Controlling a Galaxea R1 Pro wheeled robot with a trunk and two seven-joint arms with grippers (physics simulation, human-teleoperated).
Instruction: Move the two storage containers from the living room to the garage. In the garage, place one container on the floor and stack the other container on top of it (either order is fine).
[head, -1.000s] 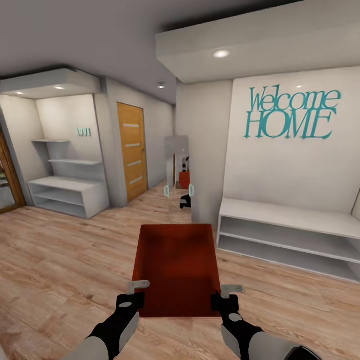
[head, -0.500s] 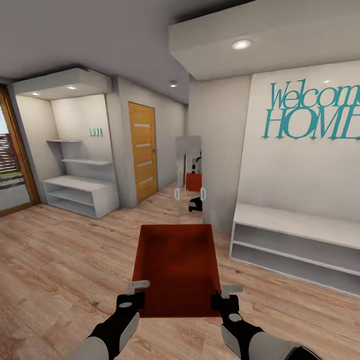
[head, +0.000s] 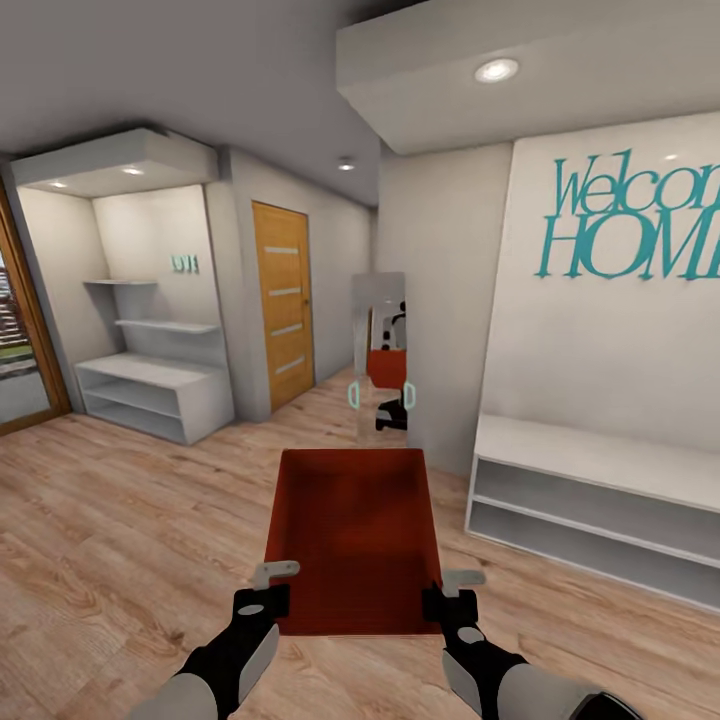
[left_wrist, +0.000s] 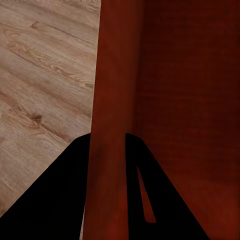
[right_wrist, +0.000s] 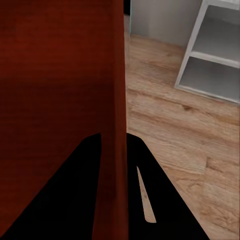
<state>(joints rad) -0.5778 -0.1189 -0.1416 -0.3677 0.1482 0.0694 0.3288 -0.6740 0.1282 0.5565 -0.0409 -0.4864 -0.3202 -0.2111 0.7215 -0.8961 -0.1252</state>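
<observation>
Nearest: left gripper (head: 262, 588) and right gripper (head: 452, 592), each clamped on a side wall of 1 orange-red storage container (head: 352, 530), held out in front of the trunk above the wood-plank floor (head: 110, 520). Wrist views back this up: left gripper (left_wrist: 107, 150) has a dark finger on either side of the container's wall (left_wrist: 112, 90), right gripper (right_wrist: 112, 145) likewise on the opposite wall (right_wrist: 112, 75). Container looks empty. Beyond it, a low white bench shelf (head: 590, 490) to the right under teal "Welcome HOME" lettering (head: 635, 220); a narrow mirror (head: 378, 355) straight ahead, prob. reflecting the robot w/ the bin; a wooden door (head: 282, 300) and 1 more white shelf unit (head: 150, 390) further left. Progress, judging by the wood floor: hallway, not the garage yet, so container 1 is in transit, nothing placed, stacking not started. Count: 1 container in view of 2, 2 grippers, 2 shelf units, 1 door.
</observation>
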